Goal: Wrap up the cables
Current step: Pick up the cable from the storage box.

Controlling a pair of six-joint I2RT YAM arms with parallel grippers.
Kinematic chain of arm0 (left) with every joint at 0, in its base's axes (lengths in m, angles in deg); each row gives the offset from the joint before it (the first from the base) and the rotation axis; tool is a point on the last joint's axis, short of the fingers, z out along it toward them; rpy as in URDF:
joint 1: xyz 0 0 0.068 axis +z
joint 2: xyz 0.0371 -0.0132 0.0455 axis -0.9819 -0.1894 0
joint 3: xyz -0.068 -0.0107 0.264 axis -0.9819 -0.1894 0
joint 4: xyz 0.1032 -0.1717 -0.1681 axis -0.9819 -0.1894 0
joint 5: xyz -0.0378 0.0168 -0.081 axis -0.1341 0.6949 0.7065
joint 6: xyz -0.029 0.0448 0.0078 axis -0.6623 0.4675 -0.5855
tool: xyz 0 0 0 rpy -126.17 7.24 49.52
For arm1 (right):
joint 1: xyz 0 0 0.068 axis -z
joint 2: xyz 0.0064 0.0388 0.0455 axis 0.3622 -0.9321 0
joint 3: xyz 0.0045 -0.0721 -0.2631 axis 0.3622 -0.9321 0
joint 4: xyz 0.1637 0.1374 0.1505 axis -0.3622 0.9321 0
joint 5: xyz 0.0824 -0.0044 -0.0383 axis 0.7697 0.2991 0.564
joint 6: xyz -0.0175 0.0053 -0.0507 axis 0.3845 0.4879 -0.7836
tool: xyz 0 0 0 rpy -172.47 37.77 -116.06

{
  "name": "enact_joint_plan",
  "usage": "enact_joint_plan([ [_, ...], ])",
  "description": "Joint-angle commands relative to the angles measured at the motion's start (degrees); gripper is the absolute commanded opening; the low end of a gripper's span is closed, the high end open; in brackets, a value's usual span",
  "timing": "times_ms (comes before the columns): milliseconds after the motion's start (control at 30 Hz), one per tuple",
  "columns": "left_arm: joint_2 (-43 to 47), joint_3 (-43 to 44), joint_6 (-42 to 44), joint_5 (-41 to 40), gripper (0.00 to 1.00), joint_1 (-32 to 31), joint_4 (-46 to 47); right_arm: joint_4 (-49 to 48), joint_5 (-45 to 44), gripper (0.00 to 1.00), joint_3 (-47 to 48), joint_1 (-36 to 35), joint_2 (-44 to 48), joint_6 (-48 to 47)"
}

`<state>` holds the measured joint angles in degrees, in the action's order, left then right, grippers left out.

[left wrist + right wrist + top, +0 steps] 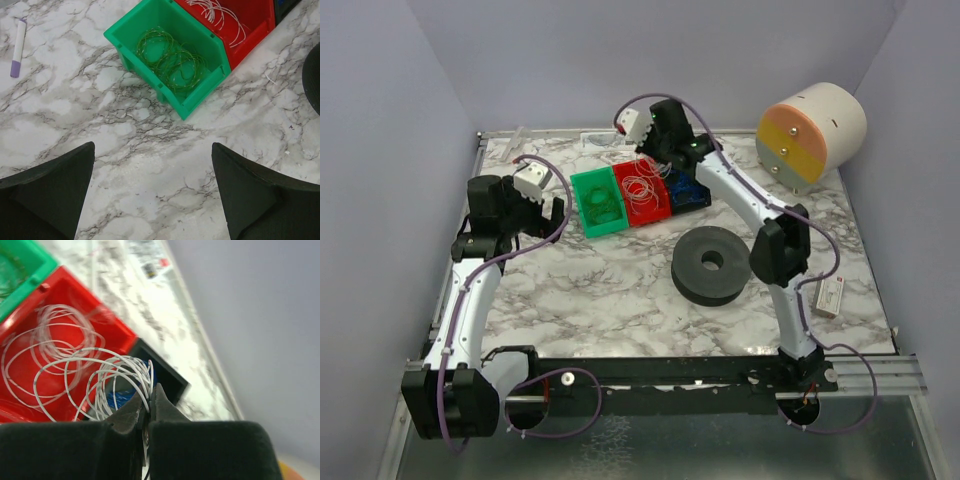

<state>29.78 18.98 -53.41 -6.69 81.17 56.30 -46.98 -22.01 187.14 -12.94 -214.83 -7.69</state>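
The right gripper (pixel 148 407), at the far side, is closed on a loose white cable coil (pixel 100 370), held over the red bin (pixel 648 215). The left gripper (pixel 153 150) hangs wide open over the table (pixel 125 165), just left of the green bin (pixel 197 107) that holds the green cables (pixel 172 60).

Bins (pixel 605 229) side by side, cables (pixel 172 60) inside, spool (pixel 712 264) in front, drum (pixel 810 132) behind right
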Motion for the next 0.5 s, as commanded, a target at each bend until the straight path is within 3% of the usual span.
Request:
enact_joint_plan([
  [0, -4.4, 3.1, -2.3, -7.6, 0.99, -2.8, 1.5, -5.9, -12.5, 0.01, -5.0, 0.0, 12.5, 6.3],
  [167, -12.7, 6.6, -2.6, -23.3, 0.99, -12.1, 1.6, -7.5, -16.8, 0.01, -19.4, 2.0, 28.0, 11.9],
  [367, -17.7, 6.2, 0.5, -21.2, 0.99, -19.3, 2.2, -15.1, -16.2, 0.01, -45.5, 4.0, 48.1, 11.5],
  [467, -19.1, 4.8, 3.7, -25.9, 0.99, -24.6, 4.5, -15.0, -16.1, 0.01, -53.4, 4.3, 54.4, 11.9],
])
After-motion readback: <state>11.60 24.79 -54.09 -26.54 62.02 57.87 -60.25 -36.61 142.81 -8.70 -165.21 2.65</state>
